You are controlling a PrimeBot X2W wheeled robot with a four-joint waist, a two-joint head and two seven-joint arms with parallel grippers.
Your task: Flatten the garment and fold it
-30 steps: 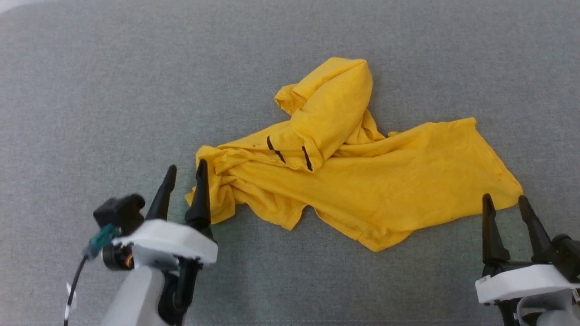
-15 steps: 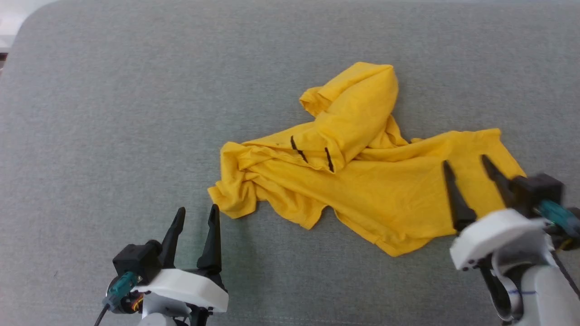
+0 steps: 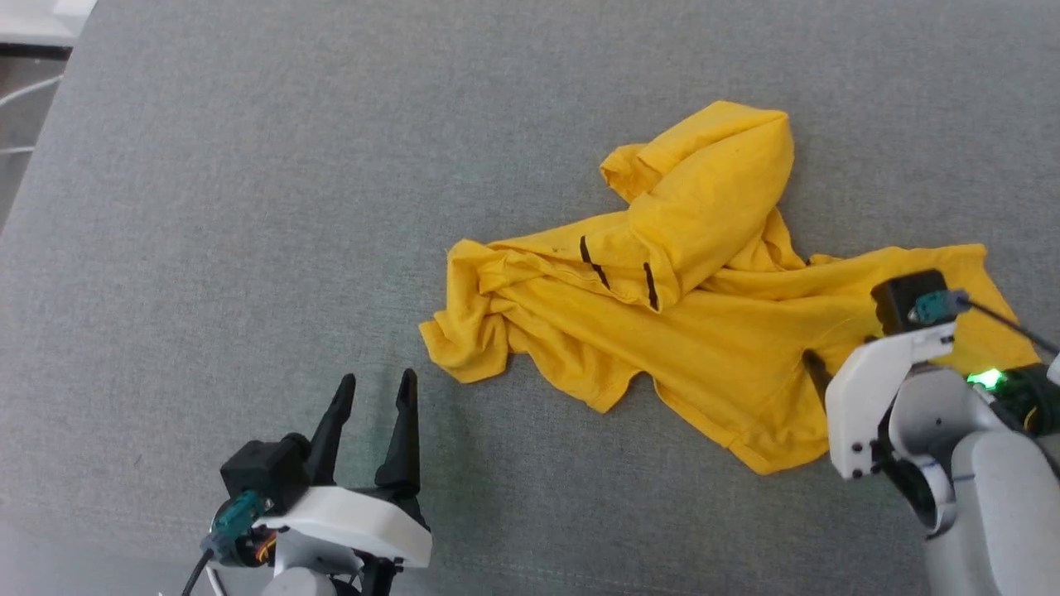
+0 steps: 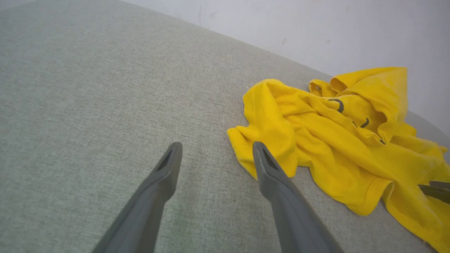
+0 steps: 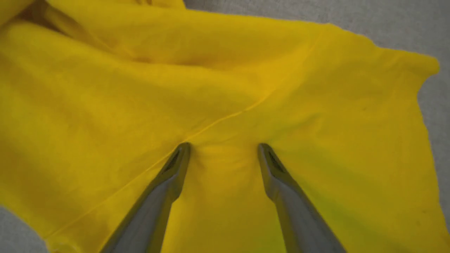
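Grey surface (image 3: 248, 207): crumpled T-shirt (image 3: 729, 331), long axis left-right, bunched lobe pointing away; left gripper (image 3: 378, 377) apart beside it; right gripper (image 5: 224, 146) apart, tips on cloth.

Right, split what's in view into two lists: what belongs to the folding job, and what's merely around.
Job:
- garment, a crumpled yellow T-shirt
- left gripper, open, short of the shirt's near corner
- right gripper, open, fingertips down on the cloth

Merely around:
- grey fabric surface
- pale wall beyond it
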